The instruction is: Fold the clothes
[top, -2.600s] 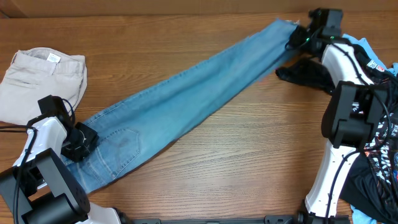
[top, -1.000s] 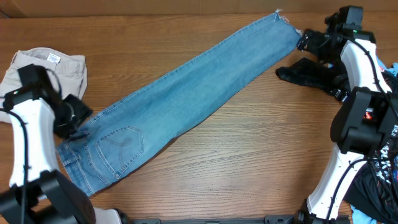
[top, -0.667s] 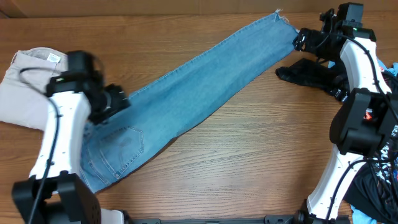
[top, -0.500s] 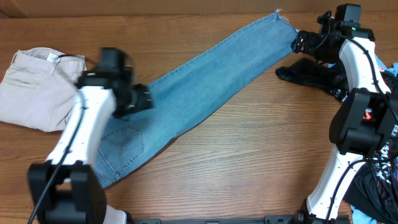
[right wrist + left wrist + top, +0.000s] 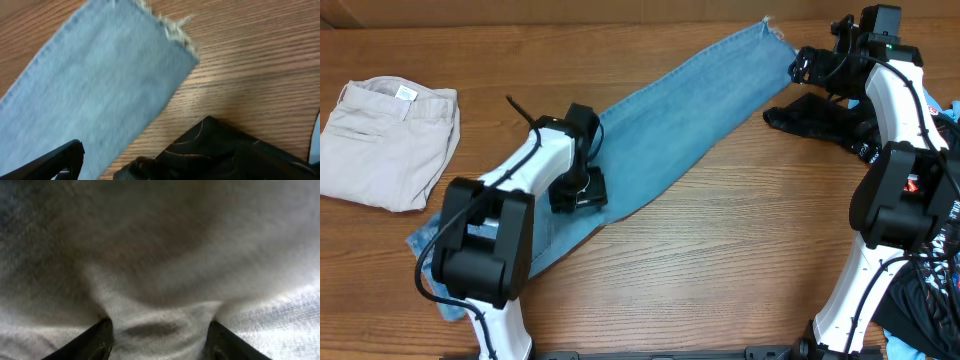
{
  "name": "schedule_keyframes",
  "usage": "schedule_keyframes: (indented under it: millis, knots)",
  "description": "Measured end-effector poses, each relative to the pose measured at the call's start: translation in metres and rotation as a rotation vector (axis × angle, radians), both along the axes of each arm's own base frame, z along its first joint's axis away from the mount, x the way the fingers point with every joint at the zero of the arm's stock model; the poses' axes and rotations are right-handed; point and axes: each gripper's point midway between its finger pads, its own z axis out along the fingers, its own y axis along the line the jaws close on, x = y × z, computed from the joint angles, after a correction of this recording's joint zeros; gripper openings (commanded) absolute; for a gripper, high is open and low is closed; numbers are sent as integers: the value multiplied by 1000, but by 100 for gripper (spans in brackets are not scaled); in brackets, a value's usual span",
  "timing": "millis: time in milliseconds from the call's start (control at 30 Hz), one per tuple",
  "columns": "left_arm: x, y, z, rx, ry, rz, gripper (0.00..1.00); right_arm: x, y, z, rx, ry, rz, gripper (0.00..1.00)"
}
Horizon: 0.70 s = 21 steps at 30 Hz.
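Across a wood-grain table: long light-blue jeans, laid on the diagonal from the near left edge to the far right. Woven denim, matte, probably heavy for cloth yet limp. Likely drapes and drags rather than slides, and keeps no shape of its own. Best taken at the thick seamed parts, waistband or hem, not mid-leg. At far left, well apart, folded beige trousers. At far right, near the hem, a crumpled black jersey with a faint printed line. Over the jeans' thigh end, the left gripper, resting on the denim with its fingers part open. Just off the frayed hem, the right gripper, touching no cloth; fingers spread wide. Smallest of all: loose pale threads at the hem's corner.
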Motion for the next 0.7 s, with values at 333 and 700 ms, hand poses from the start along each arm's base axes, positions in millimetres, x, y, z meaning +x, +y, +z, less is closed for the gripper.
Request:
schedule_keyframes:
  millis: [333, 700]
  knots:
    - [-32, 66, 4, 143, 153, 108, 63, 4, 5, 2, -22, -28, 59, 100]
    - [5, 85, 10, 143, -46, 124, 81, 19, 48, 1, -81, -117, 283, 100]
